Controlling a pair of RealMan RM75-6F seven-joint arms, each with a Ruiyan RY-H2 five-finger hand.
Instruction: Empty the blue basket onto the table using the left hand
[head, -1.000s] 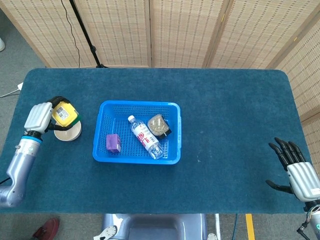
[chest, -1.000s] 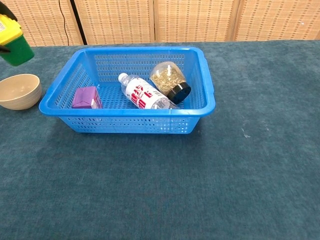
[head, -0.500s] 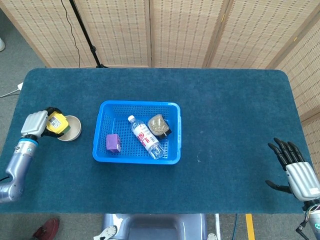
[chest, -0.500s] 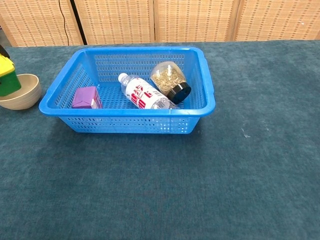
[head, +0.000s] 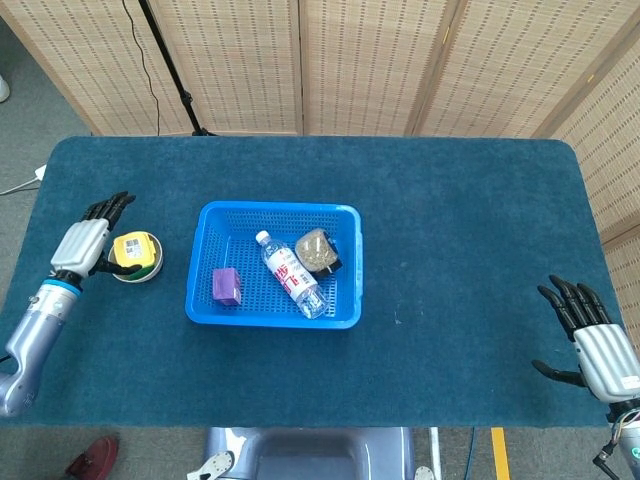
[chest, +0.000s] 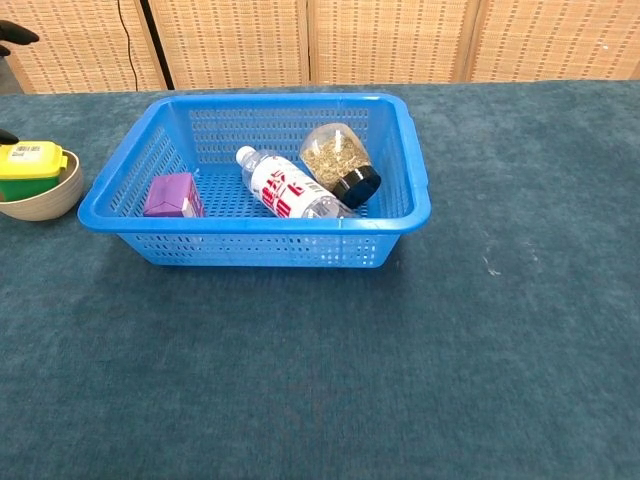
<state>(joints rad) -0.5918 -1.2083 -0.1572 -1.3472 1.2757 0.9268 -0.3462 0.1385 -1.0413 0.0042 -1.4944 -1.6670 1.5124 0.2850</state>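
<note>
The blue basket sits left of the table's centre. Inside lie a purple box, a clear water bottle and a jar of grain with a black lid. To the basket's left a yellow-lidded green container rests in a beige bowl. My left hand is beside the bowl with fingers spread, holding nothing. My right hand lies open near the table's front right corner.
Woven screens stand behind the table. A black stand and cable rise at the back left. Teal cloth covers the table to the right of the basket.
The left hand lowered the yellow-lidded container into the bowl, let it go and spread its fingers. The right hand stayed put.
</note>
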